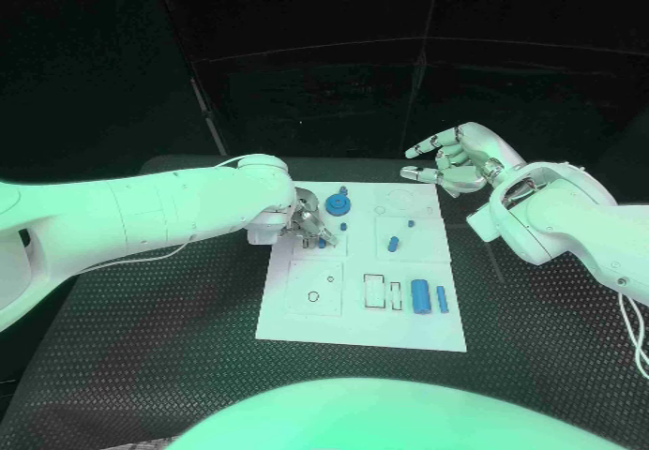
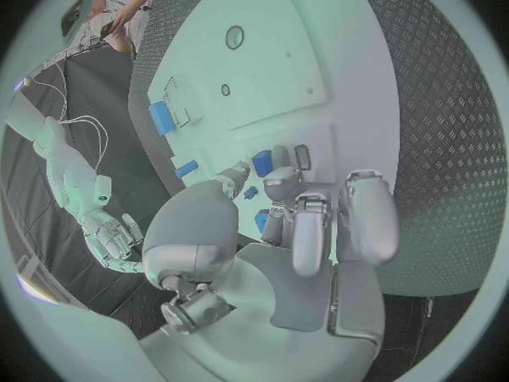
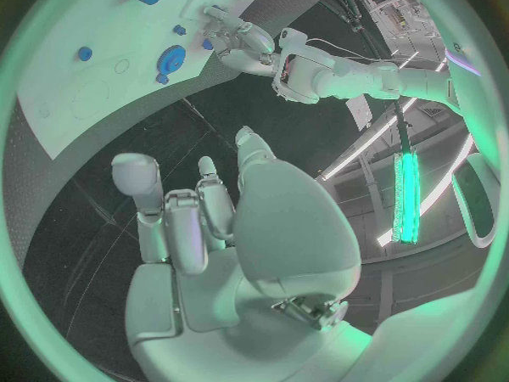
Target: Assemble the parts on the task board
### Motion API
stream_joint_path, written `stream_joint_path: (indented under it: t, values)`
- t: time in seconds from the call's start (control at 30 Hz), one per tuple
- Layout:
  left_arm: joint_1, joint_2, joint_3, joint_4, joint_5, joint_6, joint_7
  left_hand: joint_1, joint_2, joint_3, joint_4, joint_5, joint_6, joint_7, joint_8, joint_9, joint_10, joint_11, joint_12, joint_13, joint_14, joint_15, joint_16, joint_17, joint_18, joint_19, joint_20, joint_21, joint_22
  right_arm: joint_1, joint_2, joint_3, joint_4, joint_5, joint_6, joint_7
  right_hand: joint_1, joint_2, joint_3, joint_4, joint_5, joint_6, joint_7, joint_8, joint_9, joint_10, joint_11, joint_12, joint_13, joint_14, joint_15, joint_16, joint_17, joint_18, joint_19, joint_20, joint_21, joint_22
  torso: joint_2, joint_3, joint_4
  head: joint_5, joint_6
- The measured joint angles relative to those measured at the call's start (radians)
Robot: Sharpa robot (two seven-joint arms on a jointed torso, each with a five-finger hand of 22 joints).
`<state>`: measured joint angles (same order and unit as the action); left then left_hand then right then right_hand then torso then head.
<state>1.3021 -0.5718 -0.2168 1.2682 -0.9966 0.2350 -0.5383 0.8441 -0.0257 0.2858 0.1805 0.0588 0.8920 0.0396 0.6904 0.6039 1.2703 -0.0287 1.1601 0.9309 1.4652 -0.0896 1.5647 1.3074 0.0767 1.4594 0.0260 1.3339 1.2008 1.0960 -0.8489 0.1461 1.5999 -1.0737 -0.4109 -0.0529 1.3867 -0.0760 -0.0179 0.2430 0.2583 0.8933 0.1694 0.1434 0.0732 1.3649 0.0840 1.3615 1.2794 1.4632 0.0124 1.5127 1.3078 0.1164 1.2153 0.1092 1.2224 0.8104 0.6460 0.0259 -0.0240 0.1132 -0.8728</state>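
Blue parts (image 1: pixel 421 294) are lying on the board (image 1: pixel 363 323). The left hand (image 1: pixel 309 225) is reaching down among them, probably to pick one; whether it grips anything, I cannot tell. The right hand (image 1: pixel 453 155) is waiting open beside the board.

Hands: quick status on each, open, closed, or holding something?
Left hand: fingers down on the task board among small blue parts; whether it grips one cannot be told.
Right hand: open, holding nothing, raised beyond the board's far right corner.

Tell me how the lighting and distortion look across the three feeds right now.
Head view: green-teal cast, dark surroundings, task board bright and readable, straight edges true. Left wrist view: strong fisheye bending the board's edges, left hand large in front. Right wrist view: same bending, right hand evenly lit, a bright green light strip glaring at the side.
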Motion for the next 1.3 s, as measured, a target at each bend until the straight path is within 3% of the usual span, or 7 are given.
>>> stream_joint_path:
  t: [0.1,0.2,0.37,0.53,0.67,1.0,1.3]
  values:
    - [0.000,-0.016,0.004,0.013,0.000,-0.002,0.000,0.000,0.000,-0.005,0.000,0.000,0.000,0.000,0.000,0.001,0.000,0.000,0.000,0.000,0.000,0.000,0.000,0.000,0.000,-0.001,-0.001,0.000,0.000,0.000,-0.001,0.000,-0.001,0.000,0.000,0.000,0.000,0.000,0.000,0.000,0.000,0.000,0.000,0.000,0.000,0.000,0.000,0.000,0.000,0.000,0.000,0.000,0.000,0.000,0.000,0.000,0.000,0.000,0.000,0.0000,0.0000,-0.001,0.000]
    - [0.007,-0.032,0.018,0.027,0.000,-0.002,-0.001,0.010,0.010,-0.027,0.001,0.000,0.000,0.000,0.000,0.001,-0.001,-0.001,0.000,-0.010,0.000,0.000,0.000,0.000,0.000,-0.004,-0.004,-0.008,-0.010,0.000,-0.002,0.000,-0.003,0.000,0.000,0.000,0.000,0.000,-0.003,0.003,0.000,0.000,0.000,0.000,0.000,0.000,0.000,0.000,0.000,0.000,0.000,0.000,0.000,0.000,0.000,0.000,0.000,0.000,-0.001,0.0000,0.0000,-0.003,0.000]
    - [0.039,-0.055,0.044,0.046,0.000,0.008,-0.001,0.039,0.016,-0.072,0.008,0.000,-0.022,0.011,-0.006,-0.002,-0.031,0.006,-0.029,-0.052,0.000,0.000,0.000,0.000,0.000,-0.012,-0.006,-0.035,-0.045,0.000,-0.002,0.000,-0.009,0.000,0.000,0.001,0.000,0.000,-0.003,0.003,0.000,0.000,0.000,0.000,0.000,0.000,0.000,0.000,0.000,0.000,0.000,0.000,0.000,0.000,0.000,0.000,0.000,0.000,-0.001,0.0002,0.0001,-0.003,0.000]
    - [0.067,-0.065,0.076,0.046,0.000,0.016,0.000,0.075,0.030,-0.112,0.014,0.000,-0.049,0.023,-0.038,-0.022,-0.041,0.016,-0.037,-0.070,0.002,0.003,0.000,0.000,0.000,-0.014,-0.005,-0.039,-0.049,0.000,-0.002,0.000,-0.017,0.000,0.000,0.001,0.000,0.000,-0.003,0.003,0.000,0.000,0.000,0.000,0.000,0.000,0.000,0.000,0.000,0.000,0.000,0.000,0.000,0.000,0.000,0.000,0.000,0.000,-0.001,0.0003,0.0008,0.001,0.000]
    - [0.086,-0.063,0.090,0.021,0.006,0.020,0.001,0.111,0.042,-0.148,0.016,0.000,-0.085,0.041,-0.093,-0.066,-0.047,0.029,-0.037,-0.071,0.000,0.019,0.000,0.000,0.000,-0.016,0.008,-0.039,-0.048,0.000,-0.001,0.000,-0.021,0.000,0.000,0.001,-0.005,0.005,-0.003,0.003,0.000,0.000,0.000,0.000,0.000,0.000,0.000,0.000,-0.001,0.000,0.000,0.000,0.000,0.000,0.000,0.000,0.000,-0.002,-0.001,0.0010,0.0008,0.004,0.000]
    - [0.096,0.008,0.095,-0.131,0.015,0.038,0.002,0.150,0.051,-0.193,0.014,0.000,-0.078,0.047,-0.130,-0.121,-0.048,0.034,-0.029,-0.063,0.000,0.029,0.000,0.000,0.000,-0.016,0.016,-0.039,-0.043,0.000,0.003,0.000,-0.025,0.001,0.000,0.001,-0.005,0.005,-0.003,0.003,0.000,0.000,0.000,0.000,-0.001,0.000,0.000,0.000,-0.001,0.000,0.000,0.000,0.000,0.000,0.000,0.000,0.000,-0.002,0.001,0.0013,-0.0005,0.008,0.002]
    - [0.067,0.070,0.094,-0.260,0.015,0.066,0.004,0.164,0.058,-0.207,0.013,0.000,-0.073,0.052,-0.139,-0.140,-0.056,0.041,-0.029,-0.073,0.000,0.029,0.000,0.000,0.000,-0.013,0.020,-0.039,-0.042,0.000,0.006,0.000,-0.026,0.001,0.001,0.000,-0.005,0.005,-0.003,0.003,0.000,0.000,0.000,0.000,-0.001,0.000,0.000,0.000,-0.001,0.000,0.000,0.000,0.000,0.000,0.000,0.000,0.000,-0.002,0.001,-0.0001,-0.0012,0.011,0.001]
